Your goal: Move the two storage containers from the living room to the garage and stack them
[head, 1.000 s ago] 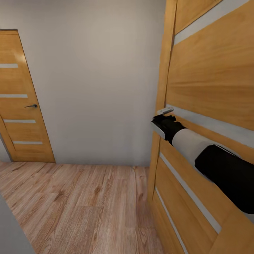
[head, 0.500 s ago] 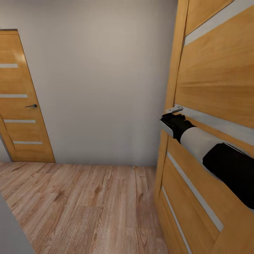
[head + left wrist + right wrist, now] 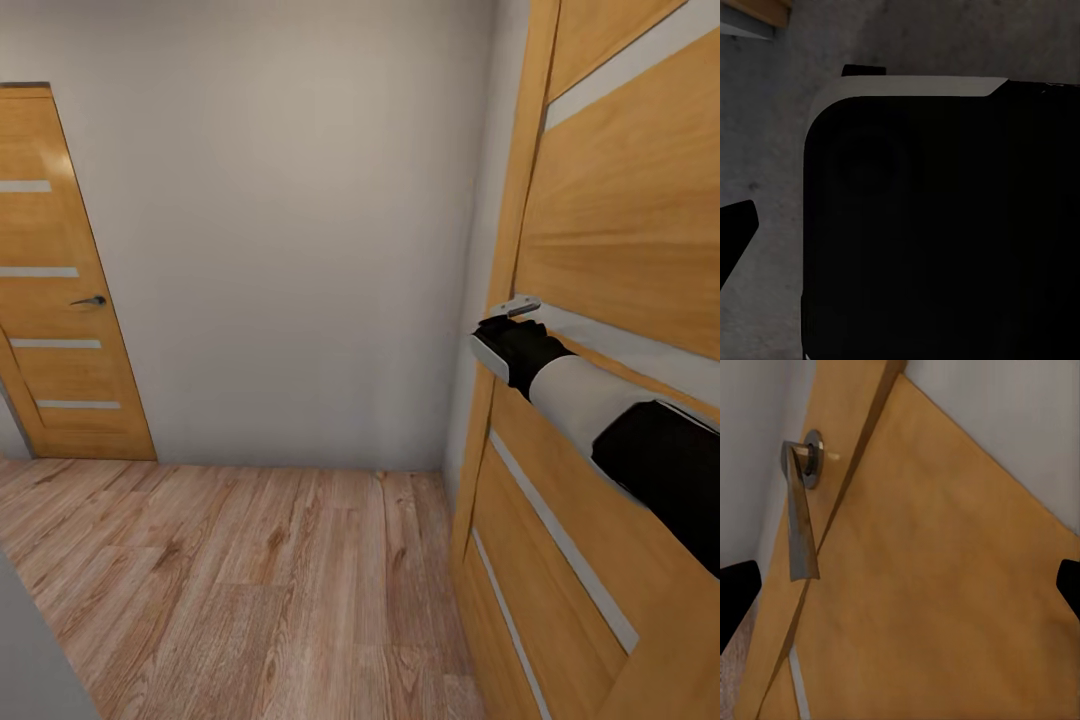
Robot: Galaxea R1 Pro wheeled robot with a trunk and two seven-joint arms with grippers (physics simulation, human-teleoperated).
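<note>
In the head view, the right arm is reaching across to a wooden door standing at the right of the frame, and the right end effector is sitting in front of the door's metal handle; from this angle it cannot be told whether its fingers are apart or together, nor whether they are touching the lever. A second, closed door is standing in the far wall on the left, with light wood plank flooring running between. The two storage containers are appearing nowhere here, so their location cannot be stated. In the left wrist view, the camera is looking down at dark robot housing over a grey mottled surface; the left end effector's state cannot be told. In the right wrist view, the two dark fingertips are sitting at opposite edges of the frame, so the right end effector is judged to be spread wide, clamping nothing, with the handle hanging ahead of it against the door panel. The risks, as judged: the spread fingers are liable to slip off the lever; the forearm, lying close along the door face, could jam against it; and the door edge could strike the base.
</note>
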